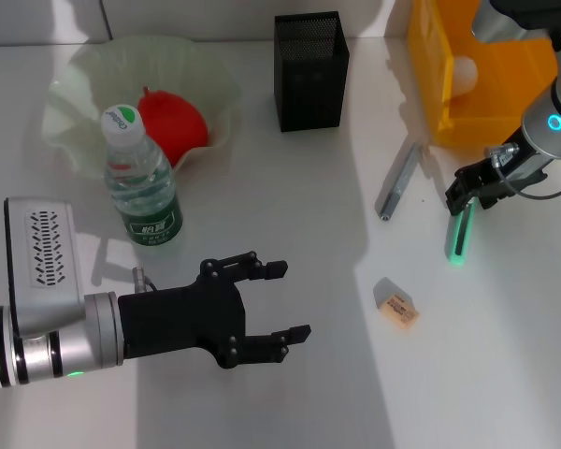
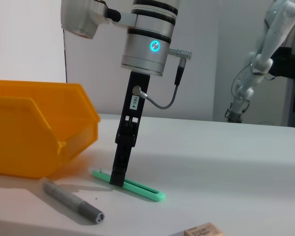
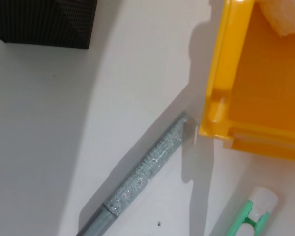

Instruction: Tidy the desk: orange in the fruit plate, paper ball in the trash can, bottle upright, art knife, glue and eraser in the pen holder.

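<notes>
1. Nearest the head camera: left end effector (image 1: 285, 304), fingers spread wide and empty, hovering low over the near-left tabletop (image 1: 290, 187). The upright bottle (image 1: 142, 182) stands just behind it.
2. Right end effector (image 1: 467, 195) is down at the far-right side, directly over the upper end of the green art knife (image 1: 460, 236). The left wrist view shows its fingers drawn narrow, tips at the knife (image 2: 129, 185); whether they actually pinch it cannot be told.
3. Key relation: the knife lies flat on the tabletop, long axis running roughly toward and away from the robot in the head view, trailing from the right end effector toward the robot. Right arm is clearly the nearer one; left is well apart.
4. Pen holder (image 1: 309, 70) stands to the far left of the knife, with the grey glue stick (image 1: 397, 182) lying between them.
5. Eraser (image 1: 398, 311) rests nearer the robot, between the two arms.
6. Judgement: the knife grasp is in hand; the carry goes leftward over the glue stick.
</notes>
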You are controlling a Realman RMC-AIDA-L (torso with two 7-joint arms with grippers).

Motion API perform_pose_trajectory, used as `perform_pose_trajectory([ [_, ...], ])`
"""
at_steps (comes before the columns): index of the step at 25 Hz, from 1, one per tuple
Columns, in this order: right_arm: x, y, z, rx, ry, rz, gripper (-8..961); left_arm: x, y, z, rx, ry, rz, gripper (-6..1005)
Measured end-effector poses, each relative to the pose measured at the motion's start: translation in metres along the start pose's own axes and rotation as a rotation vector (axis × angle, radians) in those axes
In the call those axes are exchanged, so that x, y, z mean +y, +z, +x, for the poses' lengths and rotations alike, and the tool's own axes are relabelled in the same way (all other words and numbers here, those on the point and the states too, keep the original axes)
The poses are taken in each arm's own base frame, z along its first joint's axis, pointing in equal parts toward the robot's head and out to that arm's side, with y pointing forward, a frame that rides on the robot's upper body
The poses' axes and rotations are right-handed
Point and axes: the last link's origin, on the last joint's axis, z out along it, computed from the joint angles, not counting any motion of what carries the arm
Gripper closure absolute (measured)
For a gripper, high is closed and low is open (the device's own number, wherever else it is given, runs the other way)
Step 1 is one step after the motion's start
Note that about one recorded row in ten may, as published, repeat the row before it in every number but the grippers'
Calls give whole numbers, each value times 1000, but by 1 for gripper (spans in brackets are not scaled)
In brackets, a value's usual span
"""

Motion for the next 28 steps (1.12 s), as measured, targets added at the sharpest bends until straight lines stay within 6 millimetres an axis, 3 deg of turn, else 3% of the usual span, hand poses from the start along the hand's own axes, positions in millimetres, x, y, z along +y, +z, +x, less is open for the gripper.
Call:
perform_pose_trajectory([
  [13,0,2,2,14,-12,0,578,0,0,0,-1,0,-1,199],
  [18,-1,2,3,18,-17,5,737,0,1,0,-2,-2,-1,199],
  [28,0,2,4,16,-43,6,767,0,1,0,-3,-1,-1,199],
])
